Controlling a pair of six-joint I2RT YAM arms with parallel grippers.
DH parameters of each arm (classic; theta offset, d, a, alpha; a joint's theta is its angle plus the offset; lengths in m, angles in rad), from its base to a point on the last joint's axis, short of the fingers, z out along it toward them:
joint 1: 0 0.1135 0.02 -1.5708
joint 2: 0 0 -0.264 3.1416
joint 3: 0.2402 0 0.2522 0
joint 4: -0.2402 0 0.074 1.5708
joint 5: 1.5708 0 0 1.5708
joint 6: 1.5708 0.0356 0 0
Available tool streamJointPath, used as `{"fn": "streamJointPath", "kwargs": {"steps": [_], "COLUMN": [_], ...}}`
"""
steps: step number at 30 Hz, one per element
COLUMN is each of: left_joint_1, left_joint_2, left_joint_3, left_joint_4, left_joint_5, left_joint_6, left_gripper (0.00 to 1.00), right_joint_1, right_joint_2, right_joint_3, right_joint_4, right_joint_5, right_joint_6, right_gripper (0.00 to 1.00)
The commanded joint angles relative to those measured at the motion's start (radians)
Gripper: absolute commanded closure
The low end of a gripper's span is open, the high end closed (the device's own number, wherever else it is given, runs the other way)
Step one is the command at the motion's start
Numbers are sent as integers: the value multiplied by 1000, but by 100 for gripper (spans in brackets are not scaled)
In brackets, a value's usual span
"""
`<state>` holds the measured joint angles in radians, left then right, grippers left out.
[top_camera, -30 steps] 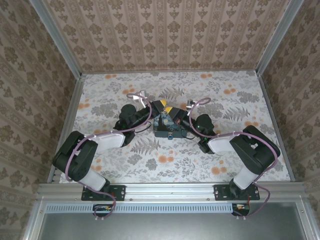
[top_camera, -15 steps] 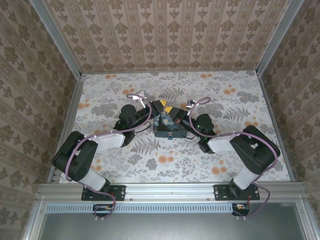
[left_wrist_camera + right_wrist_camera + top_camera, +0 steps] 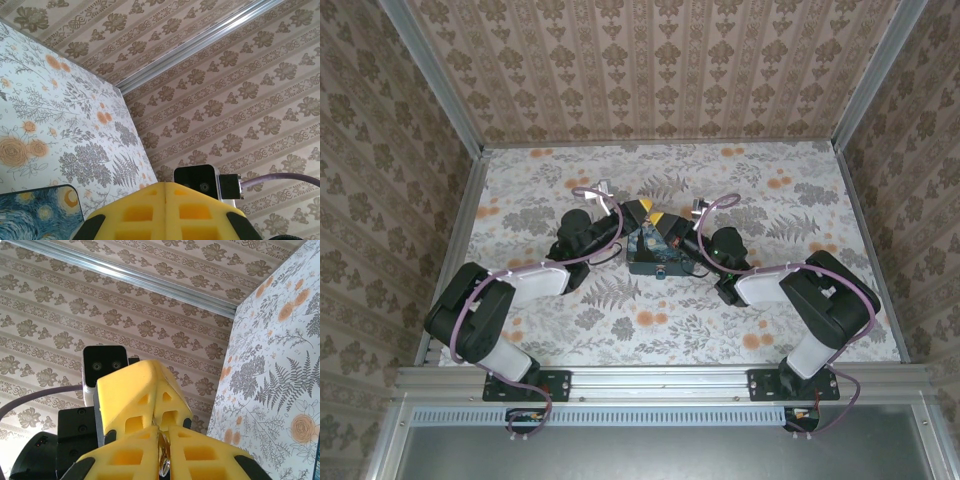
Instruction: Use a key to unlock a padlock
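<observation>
**Top external view.** Two robot arms reach in from the near edge of a flower-printed table (image 3: 770, 190). They meet over a small blue-and-yellow night-sky box (image 3: 658, 260) near the middle. The left claw (image 3: 642, 210) and the right claw (image 3: 666, 222), both yellow, sit tip to tip above the far side of the box. The padlock and the key are too small to pick out here.

**Left wrist view.** The left claw (image 3: 165, 212) has its two yellow fingers pressed together, with just a thin seam between them. Nothing can be seen in the seam. A corner of the box (image 3: 35, 215) lies at lower left.

**Right wrist view.** The right claw (image 3: 162, 432) is all but closed on a small brassy metal piece (image 3: 163, 460). A curved, glinting edge of it shows in the slit between the fingers. Whether this is the key or the padlock cannot be told. The left claw (image 3: 156, 407) comes in from the other side, its tips touching or just beside that piece.

**Handling, as a judgement.** Both things are tiny, light, stiff and smooth, so they are likely to slip or twist between broad pads. The key is best pinched flat on its head, with the blade left free. The padlock is best held by its body, with the keyhole left uncovered.
</observation>
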<state>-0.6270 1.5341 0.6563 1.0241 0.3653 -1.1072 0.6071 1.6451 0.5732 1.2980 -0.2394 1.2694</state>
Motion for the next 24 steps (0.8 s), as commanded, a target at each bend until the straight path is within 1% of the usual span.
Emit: {"fn": "streamJointPath", "kwargs": {"steps": [1, 4, 6, 13, 15, 17, 18, 19, 21, 24], "left_joint_1": [-5, -5, -5, -3, 5, 17, 24, 32, 45, 53], "left_joint_2": [-30, -35, -36, -45, -57, -82, -98, -122, -175, -279], "left_joint_3": [-17, -20, -21, -21, -23, -37, -46, -57, -80, -99], "left_joint_4": [20, 16, 15, 1, -11, -17, -25, -45, -99, -282], "left_joint_5": [9, 6, 4, 4, 9, 10, 13, 16, 24, 51], "left_joint_6": [4, 7, 7, 1, -2, -10, -11, -10, 7, 72], "left_gripper": [100, 100, 100, 100, 82, 62, 55, 51, 46, 40], "right_joint_1": [17, 22, 25, 26, 23, 15, 12, 7, -3, -31], "right_joint_2": [7, 11, 11, -6, -14, -21, -26, -31, -45, -65], "right_joint_3": [36, 34, 32, -2, -28, -57, -70, -86, -110, -139], "right_joint_4": [29, 29, 30, 29, 27, 28, 27, 27, 23, 3], "right_joint_5": [-18, -18, -16, 3, 12, 14, 14, 13, 7, -14], "right_joint_6": [7, 7, 5, 0, -2, -5, -7, -9, -17, -25], "right_gripper": [87, 92, 99, 100, 100, 100, 100, 100, 100, 100]}}
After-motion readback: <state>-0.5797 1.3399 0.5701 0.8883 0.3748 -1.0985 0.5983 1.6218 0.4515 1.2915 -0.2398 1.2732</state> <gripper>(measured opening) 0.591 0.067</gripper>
